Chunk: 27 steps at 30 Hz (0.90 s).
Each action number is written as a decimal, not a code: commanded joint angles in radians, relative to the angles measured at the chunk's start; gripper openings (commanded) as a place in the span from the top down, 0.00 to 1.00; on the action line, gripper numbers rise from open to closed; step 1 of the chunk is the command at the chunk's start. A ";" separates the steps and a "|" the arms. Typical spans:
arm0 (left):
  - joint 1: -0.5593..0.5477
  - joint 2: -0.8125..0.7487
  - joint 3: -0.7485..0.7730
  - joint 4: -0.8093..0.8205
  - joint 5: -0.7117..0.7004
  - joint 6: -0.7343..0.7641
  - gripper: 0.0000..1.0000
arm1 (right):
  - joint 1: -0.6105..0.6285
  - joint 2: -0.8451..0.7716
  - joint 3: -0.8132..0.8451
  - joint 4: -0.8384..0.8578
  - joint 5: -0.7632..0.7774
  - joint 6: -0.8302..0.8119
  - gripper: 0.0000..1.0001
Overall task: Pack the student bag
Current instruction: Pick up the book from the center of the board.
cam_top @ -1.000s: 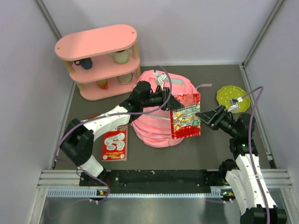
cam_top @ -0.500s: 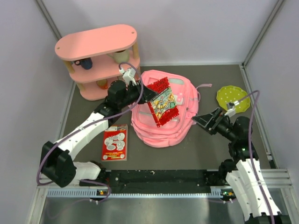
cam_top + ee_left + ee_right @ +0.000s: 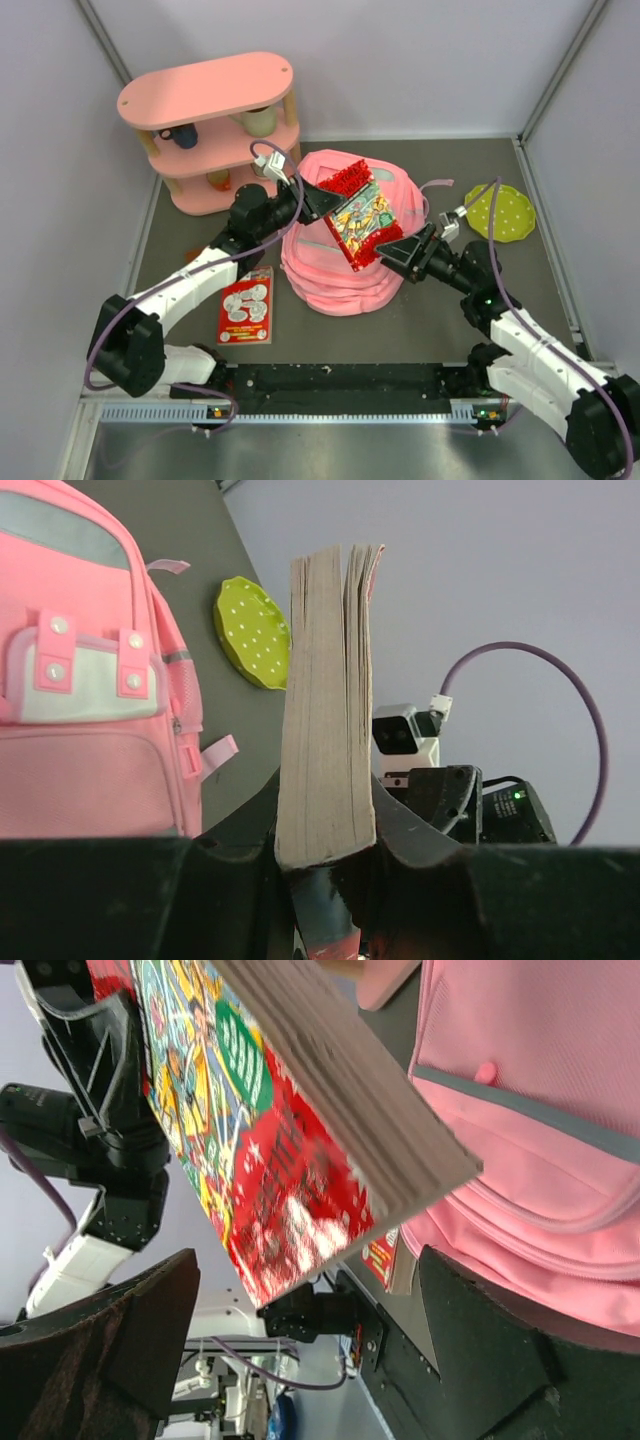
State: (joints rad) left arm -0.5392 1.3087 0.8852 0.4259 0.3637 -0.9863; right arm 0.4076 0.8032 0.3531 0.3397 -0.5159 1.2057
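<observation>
The student bag lies flat mid-table, pink, with its white-and-pink patch showing in the left wrist view. My left gripper is shut on a thick red picture book and holds it tilted above the bag. In the left wrist view the book's page edge stands up from between the jaws of the left gripper. My right gripper is open at the book's lower right corner. In the right wrist view the book hangs just beyond the right gripper, untouched by either finger, with the bag behind it.
A pink oval three-tier shelf with cups stands at the back left. A red-and-white book lies on the mat left of the bag. A green dotted plate sits at the right. Grey walls close in both sides and the back.
The right gripper has opened wide off the book's right edge and swung left to its lower corner. The left arm carried the book left and back over the bag, tilting it.
</observation>
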 commanded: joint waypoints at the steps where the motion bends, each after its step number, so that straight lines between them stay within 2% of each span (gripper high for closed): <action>1: -0.002 -0.005 -0.002 0.251 0.053 -0.103 1.00 | 0.020 0.062 -0.026 0.275 0.066 0.086 0.11; 11: -0.002 0.024 -0.034 0.387 0.081 -0.184 1.00 | 0.030 0.175 -0.052 0.528 0.082 0.169 0.11; 14: -0.002 0.037 -0.037 0.402 0.090 -0.195 1.00 | 0.034 0.201 -0.051 0.590 0.077 0.187 0.14; 16: -0.002 0.043 -0.037 0.404 0.095 -0.198 1.00 | 0.037 0.218 -0.052 0.627 0.079 0.193 0.20; 17: -0.002 0.044 -0.038 0.404 0.096 -0.198 1.00 | 0.039 0.220 -0.049 0.646 0.079 0.199 0.24; 18: -0.002 0.049 -0.038 0.405 0.098 -0.196 1.00 | 0.039 0.221 -0.049 0.648 0.080 0.198 0.38; 20: -0.002 0.046 -0.046 0.404 0.098 -0.195 1.00 | 0.039 0.223 -0.045 0.648 0.077 0.195 0.53; 21: -0.002 0.044 -0.048 0.399 0.096 -0.192 1.00 | 0.039 0.222 -0.048 0.651 0.077 0.195 0.69; 23: -0.002 0.043 -0.049 0.373 0.095 -0.175 1.00 | 0.037 0.217 -0.049 0.657 0.076 0.192 0.86; 24: -0.002 0.044 -0.048 0.364 0.098 -0.169 1.00 | 0.037 0.212 -0.051 0.654 0.074 0.189 1.00; 26: -0.002 0.046 -0.034 0.326 0.118 -0.129 0.96 | 0.037 0.189 -0.062 0.628 0.083 0.180 1.00; 27: -0.002 0.046 -0.026 0.247 0.124 -0.108 0.75 | 0.037 0.177 -0.068 0.613 0.091 0.172 1.00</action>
State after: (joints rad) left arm -0.5365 1.3682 0.8299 0.6868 0.4484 -1.1492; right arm 0.4339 1.0214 0.3004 0.9119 -0.4500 1.3968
